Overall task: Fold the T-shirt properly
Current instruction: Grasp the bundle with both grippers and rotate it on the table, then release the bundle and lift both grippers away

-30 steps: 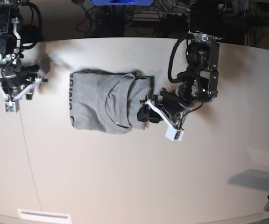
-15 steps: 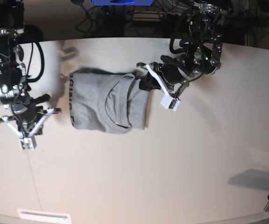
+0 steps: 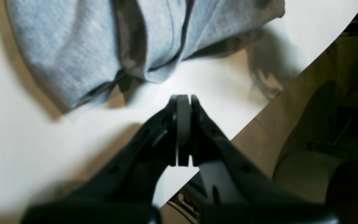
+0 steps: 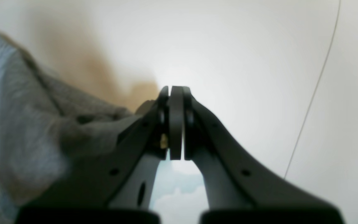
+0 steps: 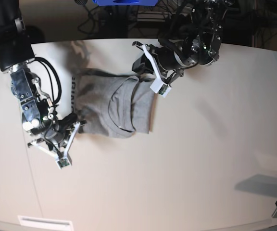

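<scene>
Mid-table, the T-shirt [image 5: 114, 106] lies as a folded bundle, long axis running arm to arm. The left gripper [image 3: 183, 102] and the right gripper [image 4: 174, 93] flank opposite corners — both jaws pressed together, empty, just beside the cloth.

The T-shirt [image 5: 112, 107] is laid on the table [image 5: 201, 159]; the left gripper [image 5: 150, 72] and right gripper [image 5: 69, 139] are placed at opposite corners, apparently beside it.
</scene>
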You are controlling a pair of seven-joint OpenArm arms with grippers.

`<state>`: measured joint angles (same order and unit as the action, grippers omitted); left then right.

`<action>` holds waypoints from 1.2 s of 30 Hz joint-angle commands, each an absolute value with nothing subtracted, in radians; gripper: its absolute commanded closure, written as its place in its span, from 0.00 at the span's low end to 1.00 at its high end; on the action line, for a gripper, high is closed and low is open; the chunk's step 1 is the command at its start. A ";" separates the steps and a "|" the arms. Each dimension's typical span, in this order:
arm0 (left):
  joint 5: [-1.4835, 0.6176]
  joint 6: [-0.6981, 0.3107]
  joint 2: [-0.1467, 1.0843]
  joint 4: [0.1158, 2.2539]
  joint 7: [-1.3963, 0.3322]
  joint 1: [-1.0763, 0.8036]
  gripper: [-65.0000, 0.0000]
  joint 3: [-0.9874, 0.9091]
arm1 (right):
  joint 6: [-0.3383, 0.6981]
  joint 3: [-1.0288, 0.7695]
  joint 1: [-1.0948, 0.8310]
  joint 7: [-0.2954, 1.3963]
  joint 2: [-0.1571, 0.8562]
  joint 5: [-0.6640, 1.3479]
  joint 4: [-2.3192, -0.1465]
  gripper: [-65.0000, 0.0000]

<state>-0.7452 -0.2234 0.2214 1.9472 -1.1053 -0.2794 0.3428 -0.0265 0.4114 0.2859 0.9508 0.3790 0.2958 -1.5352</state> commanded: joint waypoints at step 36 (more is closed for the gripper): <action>-0.694 -0.168 0.160 1.454 -1.084 0.291 1.00 0.390 | -0.039 0.398 0.024 0.894 0.369 0.291 -1.572 1.00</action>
<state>-0.6773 -0.1638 0.1642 1.4353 -1.1027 0.2680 0.3931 -0.0540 0.3958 0.0311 0.8169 0.3614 0.2665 -1.5787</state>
